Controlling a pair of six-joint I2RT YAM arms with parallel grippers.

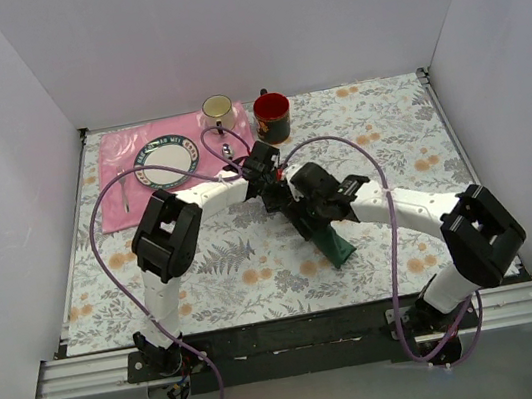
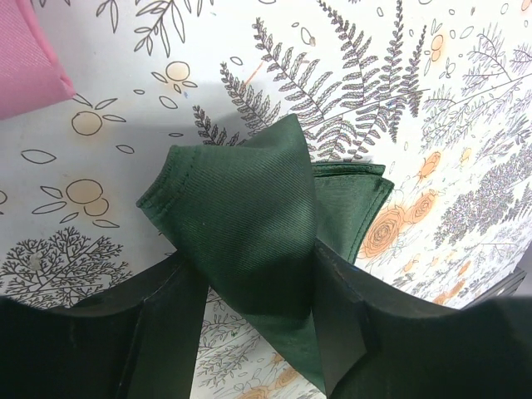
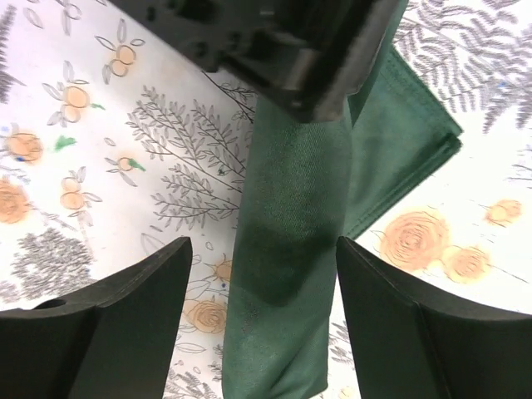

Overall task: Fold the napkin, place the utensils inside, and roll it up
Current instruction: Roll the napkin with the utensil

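The dark green napkin (image 1: 336, 246) lies rolled into a long bundle near the table's middle. My left gripper (image 1: 272, 186) is shut on one end of it. In the left wrist view the cloth (image 2: 249, 208) is bunched tight between both fingers of the left gripper (image 2: 253, 266). My right gripper (image 1: 301, 216) is open and straddles the roll. In the right wrist view the napkin roll (image 3: 291, 274) runs between the spread fingers of the right gripper (image 3: 264, 249), with a gap on the left side. The utensils are in view.
A pink placemat (image 1: 127, 151) at the back left carries a plate (image 1: 169, 161) and a small silver fork (image 1: 124, 192). A cream mug (image 1: 218, 112) and a red-lined dark mug (image 1: 272, 116) stand behind the grippers. The placemat's corner (image 2: 25, 58) shows in the left wrist view.
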